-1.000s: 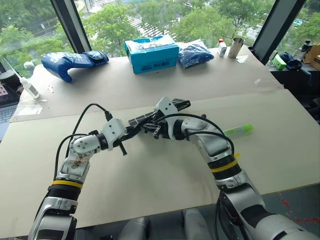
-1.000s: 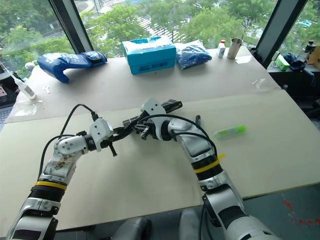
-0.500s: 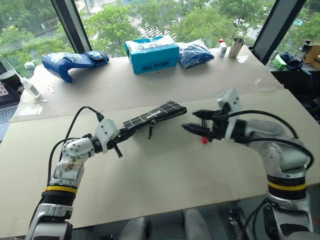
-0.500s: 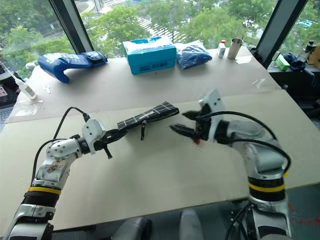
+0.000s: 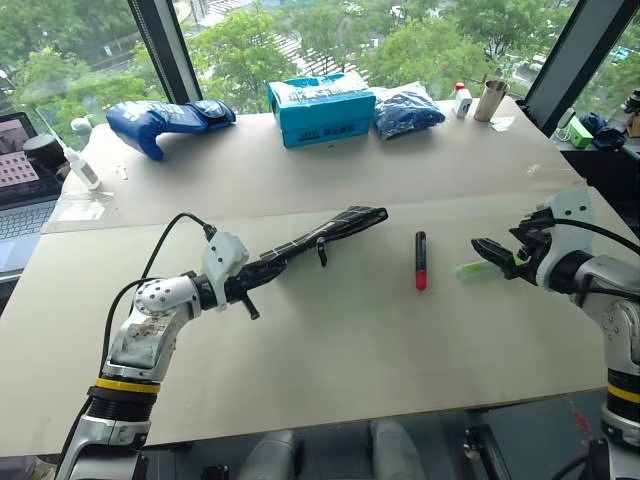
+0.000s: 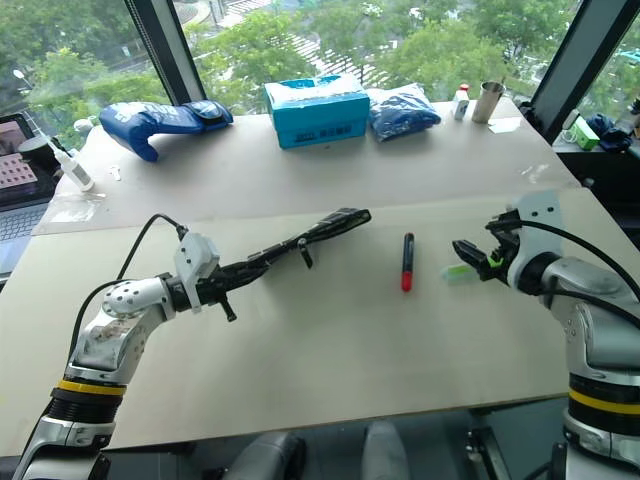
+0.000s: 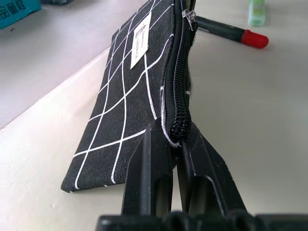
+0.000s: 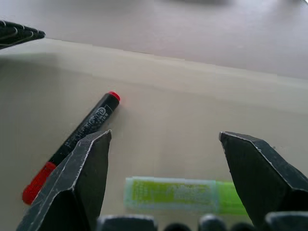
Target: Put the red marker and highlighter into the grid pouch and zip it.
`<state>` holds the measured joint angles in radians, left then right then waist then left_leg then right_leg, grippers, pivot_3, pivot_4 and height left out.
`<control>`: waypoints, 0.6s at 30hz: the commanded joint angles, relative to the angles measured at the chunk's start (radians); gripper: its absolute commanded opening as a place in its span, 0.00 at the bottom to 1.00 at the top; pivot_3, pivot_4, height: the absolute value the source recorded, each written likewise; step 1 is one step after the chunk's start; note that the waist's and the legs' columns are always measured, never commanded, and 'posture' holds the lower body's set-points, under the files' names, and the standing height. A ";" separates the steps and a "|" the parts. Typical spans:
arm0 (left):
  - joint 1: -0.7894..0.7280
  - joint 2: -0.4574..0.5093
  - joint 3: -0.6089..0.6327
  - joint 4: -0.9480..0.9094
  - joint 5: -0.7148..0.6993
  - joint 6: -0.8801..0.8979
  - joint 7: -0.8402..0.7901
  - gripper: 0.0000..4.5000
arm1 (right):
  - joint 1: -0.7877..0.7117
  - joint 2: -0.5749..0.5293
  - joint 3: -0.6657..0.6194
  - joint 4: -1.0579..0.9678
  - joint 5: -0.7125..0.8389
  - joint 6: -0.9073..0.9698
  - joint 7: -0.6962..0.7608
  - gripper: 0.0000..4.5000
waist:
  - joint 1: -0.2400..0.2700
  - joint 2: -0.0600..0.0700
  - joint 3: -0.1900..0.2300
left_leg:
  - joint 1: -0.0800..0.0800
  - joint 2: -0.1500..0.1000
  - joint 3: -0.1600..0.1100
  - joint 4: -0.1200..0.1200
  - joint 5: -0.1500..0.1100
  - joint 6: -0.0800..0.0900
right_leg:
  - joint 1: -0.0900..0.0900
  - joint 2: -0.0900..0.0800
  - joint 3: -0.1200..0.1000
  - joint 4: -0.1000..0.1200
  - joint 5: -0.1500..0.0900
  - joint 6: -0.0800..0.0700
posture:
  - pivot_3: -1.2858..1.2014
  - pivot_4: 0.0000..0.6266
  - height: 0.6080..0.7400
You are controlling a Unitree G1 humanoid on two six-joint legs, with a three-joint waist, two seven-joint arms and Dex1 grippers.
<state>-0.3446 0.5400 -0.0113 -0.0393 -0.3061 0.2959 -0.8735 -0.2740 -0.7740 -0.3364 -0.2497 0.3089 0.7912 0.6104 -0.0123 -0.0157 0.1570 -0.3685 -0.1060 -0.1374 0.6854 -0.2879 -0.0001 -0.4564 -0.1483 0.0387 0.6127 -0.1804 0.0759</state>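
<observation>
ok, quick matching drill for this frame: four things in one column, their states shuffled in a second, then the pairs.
Things:
1. grid pouch
2. red marker
3. highlighter
4. right gripper

States:
A. jaws open, nothing between them
B. lying on the table between the pouch and the highlighter
C. clamped at one end in the shut left gripper, zipper edge up
D. lying on the table just in front of the open jaws

Pairs: 1-C, 2-B, 3-D, 4-A
</observation>
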 commanded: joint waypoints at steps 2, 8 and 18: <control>-0.015 0.014 0.015 -0.026 -0.004 -0.005 0.000 0.00 | 0.047 -0.105 -0.021 0.064 -0.016 -0.117 0.109 0.88 | -0.001 0.000 0.000 | 0.001 0.000 0.001 0.000 0.000 0.000 | 0.000 0.000 0.000 0.000 0.000 0.000 | 0.52 0.24 1.00; 0.012 0.003 0.013 -0.039 0.001 -0.009 0.018 0.00 | -0.126 -0.054 -0.001 0.214 -0.029 0.075 -0.063 0.88 | -0.009 0.000 0.000 | 0.002 0.001 0.005 0.001 0.000 0.000 | 0.001 0.000 0.001 -0.002 0.002 -0.002 | 0.52 0.24 1.00; 0.008 0.010 0.003 -0.020 0.006 -0.021 0.003 0.00 | 0.082 -0.246 0.073 0.168 -0.083 -0.429 0.314 0.88 | 0.004 0.000 0.000 | -0.001 0.000 0.005 0.008 -0.002 0.003 | 0.001 0.000 0.001 -0.002 0.004 0.001 | 0.52 0.24 1.00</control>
<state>-0.3160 0.5425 -0.0169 -0.0517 -0.2987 0.3013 -0.8607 -0.1746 -0.9653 -0.2495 -0.1067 0.2449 0.4493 0.8528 -0.0081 -0.0154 0.1572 -0.3691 -0.1055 -0.1316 0.6944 -0.2901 0.0034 -0.4544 -0.1480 0.0399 0.6097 -0.1758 0.0775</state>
